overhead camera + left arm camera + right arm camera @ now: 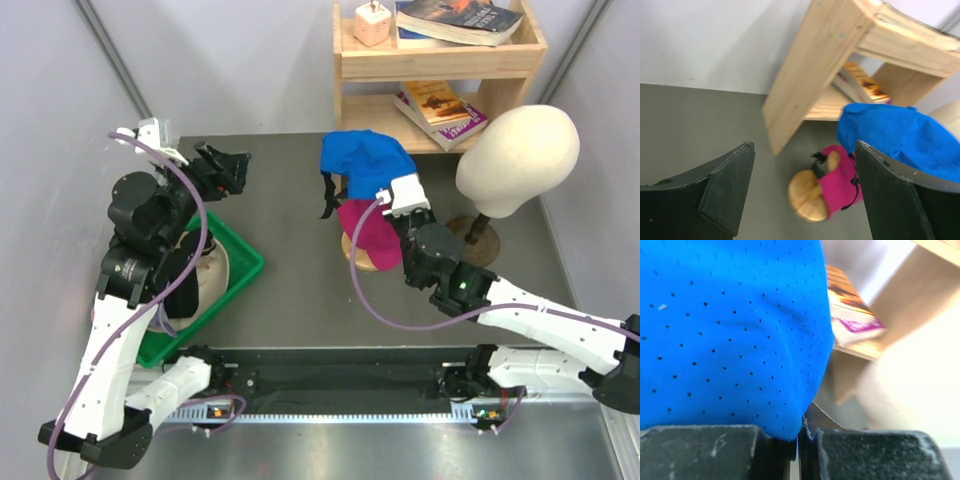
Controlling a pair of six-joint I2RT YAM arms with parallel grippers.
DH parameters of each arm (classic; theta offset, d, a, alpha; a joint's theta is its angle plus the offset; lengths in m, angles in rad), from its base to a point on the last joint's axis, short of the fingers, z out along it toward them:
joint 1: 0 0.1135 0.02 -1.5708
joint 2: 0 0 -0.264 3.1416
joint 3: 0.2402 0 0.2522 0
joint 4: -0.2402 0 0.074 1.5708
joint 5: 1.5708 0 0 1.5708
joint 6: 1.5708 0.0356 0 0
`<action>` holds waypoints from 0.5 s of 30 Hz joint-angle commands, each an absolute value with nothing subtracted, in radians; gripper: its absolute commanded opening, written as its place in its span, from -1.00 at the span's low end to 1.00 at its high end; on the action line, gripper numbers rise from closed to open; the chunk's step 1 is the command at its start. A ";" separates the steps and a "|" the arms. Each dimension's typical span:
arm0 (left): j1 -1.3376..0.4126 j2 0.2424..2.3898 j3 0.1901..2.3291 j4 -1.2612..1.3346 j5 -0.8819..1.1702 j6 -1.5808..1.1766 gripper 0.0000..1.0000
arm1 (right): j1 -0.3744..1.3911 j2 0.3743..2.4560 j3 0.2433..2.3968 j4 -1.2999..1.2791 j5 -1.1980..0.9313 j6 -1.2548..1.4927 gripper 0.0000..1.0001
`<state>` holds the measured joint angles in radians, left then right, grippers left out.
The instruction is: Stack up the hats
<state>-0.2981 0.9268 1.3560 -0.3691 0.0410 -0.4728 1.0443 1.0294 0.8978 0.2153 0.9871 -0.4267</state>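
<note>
The right gripper (pixel 402 196) is pinched on the rim of the blue cap (pixel 362 158), which sits over the pink hat (pixel 372 232) on the stand (pixel 362 263); whether the two touch I cannot tell; the left gripper (pixel 222 168) hovers wide and empty. Best to centre crown over crown, lower until fabric meets, then let go; a skewed release would likely slide off.

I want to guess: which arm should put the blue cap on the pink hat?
Right. The right gripper pinches the blue cap by the pink hat; the left gripper is open, farther off.
</note>
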 commanded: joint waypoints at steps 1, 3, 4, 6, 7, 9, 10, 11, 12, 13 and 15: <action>-0.301 0.916 1.263 -0.394 -0.098 -0.348 0.71 | 1.054 1.051 0.899 0.310 1.143 -0.566 -1.00; -0.301 0.899 1.215 -0.367 -0.121 -0.331 0.71 | 1.052 1.061 0.879 0.339 1.172 -0.612 -1.00; -0.301 0.897 1.204 -0.362 -0.124 -0.325 0.72 | 1.052 1.063 0.873 0.371 1.177 -0.627 -1.00; -0.301 0.897 1.187 -0.359 -0.135 -0.308 0.72 | 1.052 1.083 0.864 0.380 1.181 -0.646 -1.00; -0.301 0.899 1.186 -0.360 -0.138 -0.304 0.72 | 1.052 1.092 0.864 0.382 1.186 -0.646 -1.00; -0.301 0.900 1.181 -0.362 -0.144 -0.288 0.73 | 1.052 1.123 0.856 0.383 1.196 -0.635 -1.00; -0.301 0.899 1.178 -0.365 -0.147 -0.284 0.74 | 1.052 1.132 0.854 0.380 1.198 -0.627 -1.00; -0.301 0.897 1.174 -0.365 -0.156 -0.273 0.74 | 1.052 1.149 0.851 0.370 1.203 -0.602 -1.00; -0.301 0.894 1.172 -0.367 -0.163 -0.268 0.74 | 1.052 1.154 0.853 0.358 1.206 -0.583 -1.00; -0.301 0.894 1.170 -0.368 -0.167 -0.265 0.75 | 1.052 1.158 0.857 0.342 1.207 -0.566 -1.00; -0.301 0.887 1.166 -0.371 -0.179 -0.252 0.75 | 1.052 1.160 0.874 0.307 1.210 -0.520 -1.00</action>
